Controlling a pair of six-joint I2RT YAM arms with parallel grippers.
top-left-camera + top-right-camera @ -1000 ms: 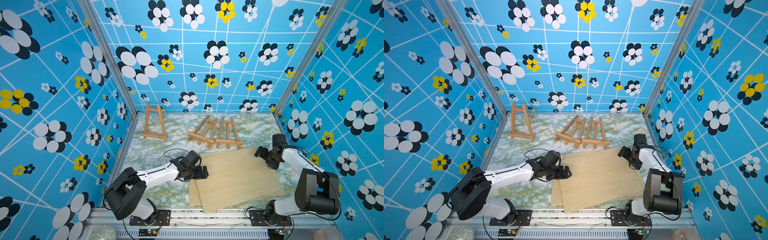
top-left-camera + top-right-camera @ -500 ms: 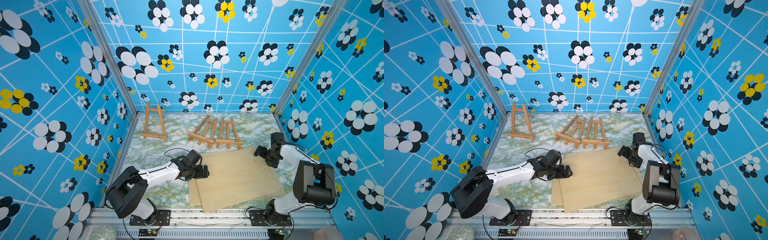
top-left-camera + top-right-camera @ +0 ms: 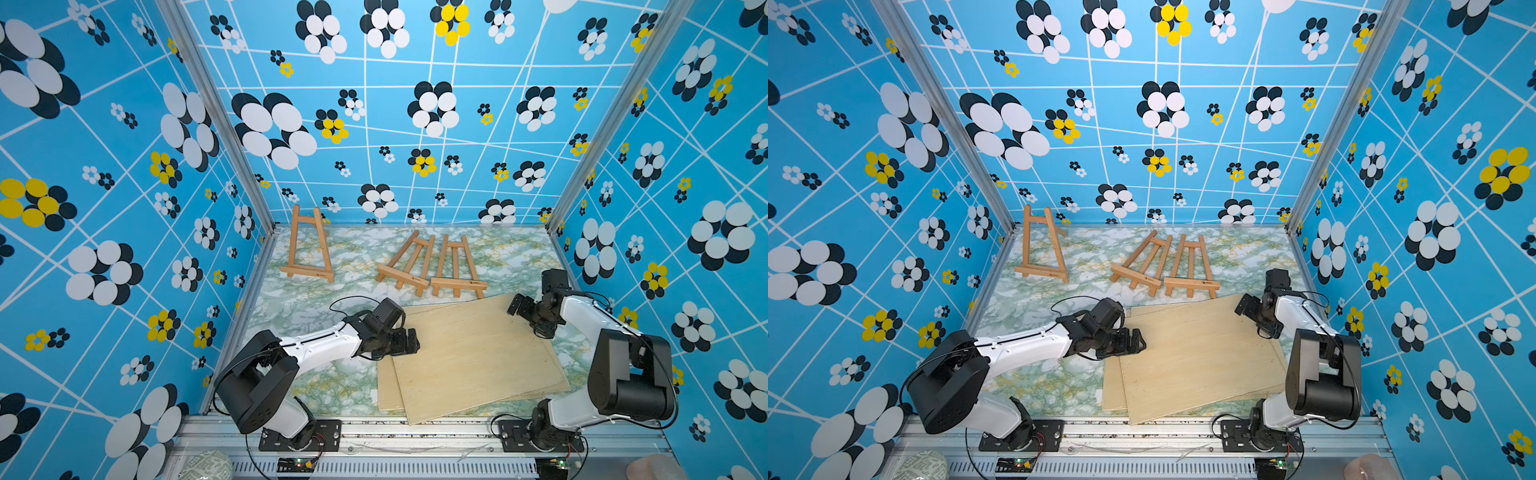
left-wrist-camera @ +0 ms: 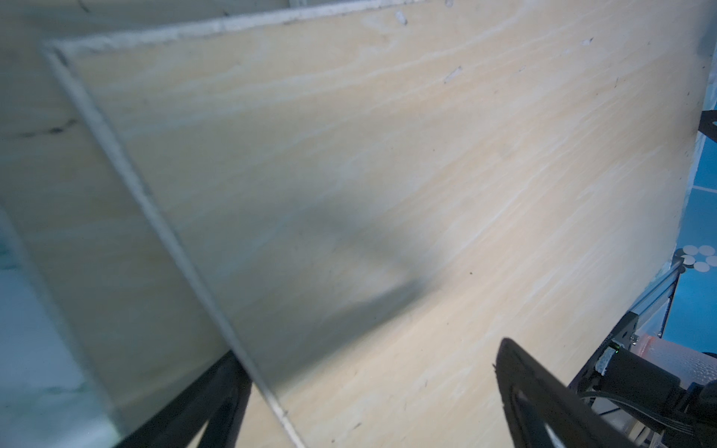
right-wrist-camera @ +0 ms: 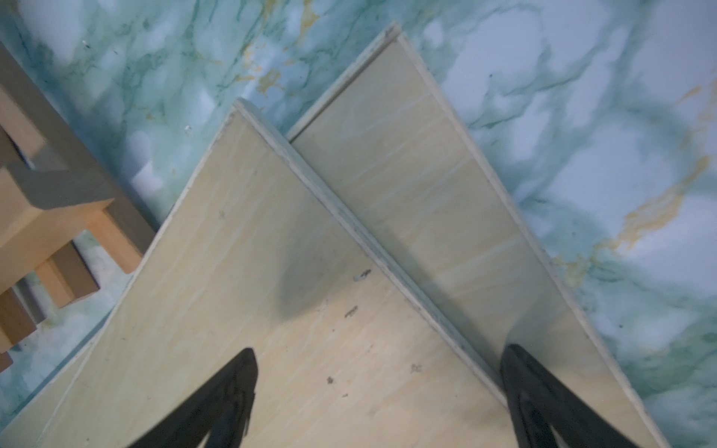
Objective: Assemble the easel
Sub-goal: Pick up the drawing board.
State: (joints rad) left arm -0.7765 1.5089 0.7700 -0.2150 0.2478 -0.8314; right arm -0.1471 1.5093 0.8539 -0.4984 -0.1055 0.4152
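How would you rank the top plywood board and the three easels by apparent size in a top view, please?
1. Top plywood board: clearly largest.
2. Left easel: marginally bigger-looking, but it stands upright, so unsure.
3. Middle easel and right easel: alike, unranked.

Robot lab test cell: flower-print walls (image 3: 415, 124), alu posts (image 3: 224, 124), marble-print tabletop (image 3: 291, 307), L arm (image 3: 320, 345) & R arm (image 3: 586, 316) bolted to rail (image 3: 415, 432).
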